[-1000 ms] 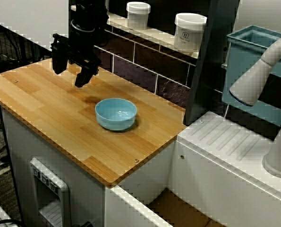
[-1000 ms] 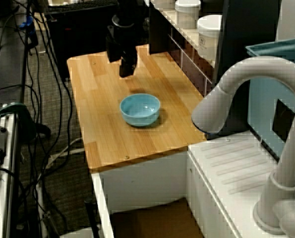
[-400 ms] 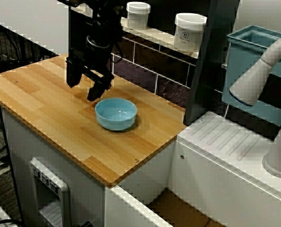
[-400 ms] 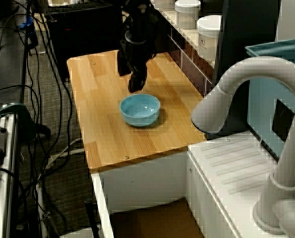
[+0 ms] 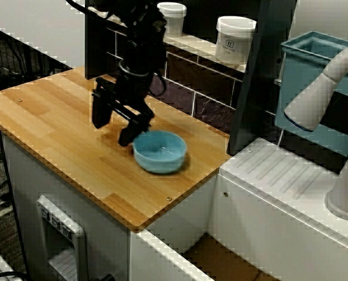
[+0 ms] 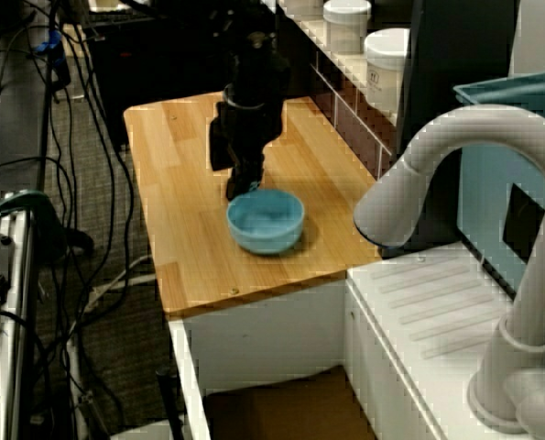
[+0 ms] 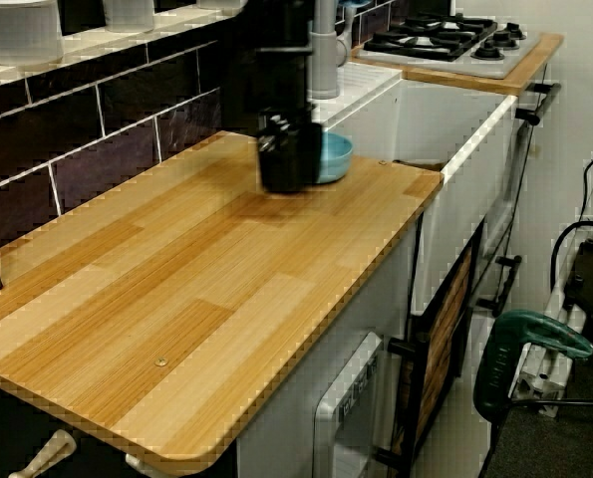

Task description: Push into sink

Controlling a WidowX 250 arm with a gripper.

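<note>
A small blue bowl sits on the wooden counter, a short way from the counter edge that borders the sink. My black gripper stands low over the wood on the bowl's left side, open, with nothing between its fingers. Its nearer finger touches the bowl's left rim. The sink lies past the counter's right end, with white walls and a brown floor. Only its near corner shows.
White jars stand on the tiled ledge behind the counter. A dark post, a teal bin, a grey faucet and a ridged drainboard lie beyond the sink. A stove sits at the far end.
My gripper came down and rightward across the counter to the bowl's left rim. The bowl has slid a little to the right, toward the sink.
</note>
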